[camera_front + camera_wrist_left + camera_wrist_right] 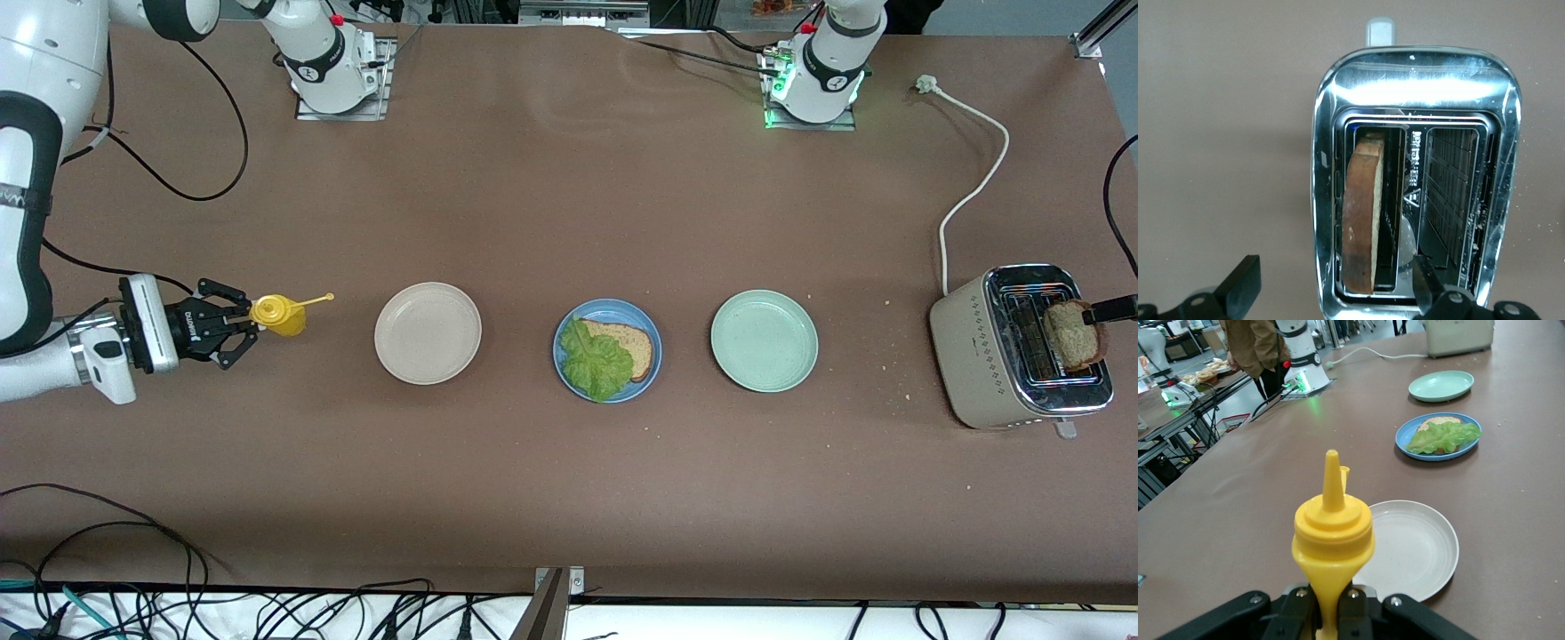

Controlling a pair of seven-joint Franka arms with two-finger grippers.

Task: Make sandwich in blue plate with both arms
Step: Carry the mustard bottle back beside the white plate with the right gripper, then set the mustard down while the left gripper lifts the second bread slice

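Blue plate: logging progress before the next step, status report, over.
Right hand shut on yellow sauce bottle, beside beige plate. Left hand open over toaster, bread slice in slot. Blue plate: bread plus lettuce, no top slice.

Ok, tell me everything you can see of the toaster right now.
The toaster is beige-bodied with a shiny chrome top and two slots, lying at the left arm's end of the table. A brown bread slice stands upright in one slot; the other slot looks empty. A white cord runs off from it, unplugged. The open left gripper hovers over the slice.
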